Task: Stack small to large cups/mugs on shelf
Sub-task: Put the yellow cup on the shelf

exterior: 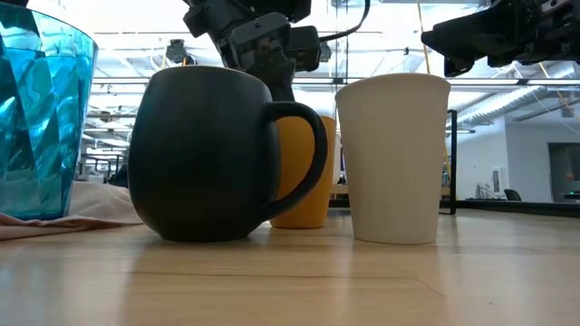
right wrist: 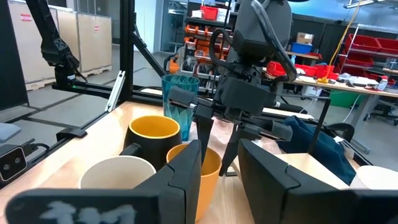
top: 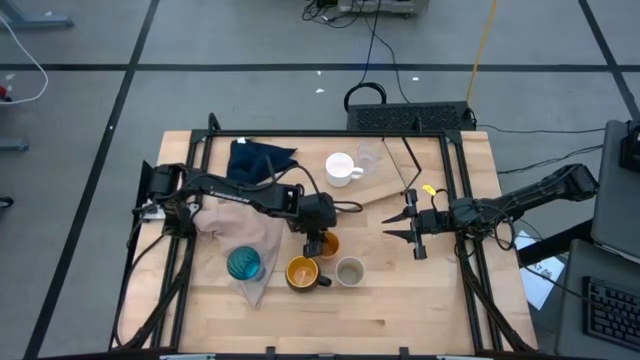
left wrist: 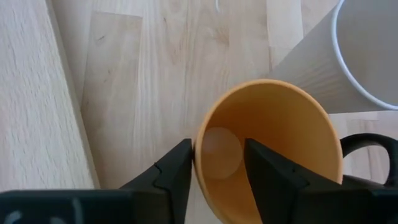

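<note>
Six vessels we count on the table. Item one, the small orange cup: smooth, tapered, open mouth up, long axis upright, standing near the table's middle just behind the dark mug and the grey-beige cup. We see the left gripper straddling its rim, one finger outside the wall and one inside, the wall between them; we cannot tell whether they press it. Dark mug: round-bellied, orange inside, upright, handle toward the grey-beige cup. Grey-beige cup: ribbed, upright, beside the mug. Teal tumbler: faceted, upright, on the pinkish-beige cloth. White handled mug and clear cup: upright, side by side at the far edge. Shelf: light-wood board lying flat, long axis slantwise across the table. Right gripper: hovering to the right, jaws parted, empty.
</note>
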{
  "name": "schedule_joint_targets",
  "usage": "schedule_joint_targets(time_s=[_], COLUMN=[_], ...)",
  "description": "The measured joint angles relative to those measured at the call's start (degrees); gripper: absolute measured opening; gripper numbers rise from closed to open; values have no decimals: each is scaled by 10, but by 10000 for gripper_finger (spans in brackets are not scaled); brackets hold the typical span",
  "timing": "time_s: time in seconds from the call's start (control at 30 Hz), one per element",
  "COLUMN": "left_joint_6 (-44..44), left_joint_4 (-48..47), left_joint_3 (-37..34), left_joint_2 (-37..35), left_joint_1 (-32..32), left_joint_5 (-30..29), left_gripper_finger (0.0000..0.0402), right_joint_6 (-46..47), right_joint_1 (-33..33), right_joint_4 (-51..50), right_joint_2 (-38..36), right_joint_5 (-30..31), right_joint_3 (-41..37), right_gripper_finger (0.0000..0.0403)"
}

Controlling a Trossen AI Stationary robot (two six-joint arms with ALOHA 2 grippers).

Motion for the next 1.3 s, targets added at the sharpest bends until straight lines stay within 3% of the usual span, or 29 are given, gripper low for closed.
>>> schedule_joint_targets(time_s=[0.4, 0.97, 1.3], left_joint_6=[1, -1, 55], left_joint_4=[0, -6, -91], left_joint_3=[0, 26, 130], left_joint_2=[0, 1, -1], left_joint_1=[17, 29, 27], left_joint_5=[5, 24, 1], left_gripper_finger=[11, 3, 2], right_joint_6=[-2, -2, -2], right_joint_1=[0, 0, 0], right_joint_4=[0, 0, 0], right_joint_2=[0, 0, 0], right_joint_5=[0, 0, 0], right_joint_3=[0, 0, 0], right_gripper_finger=[100, 100, 100])
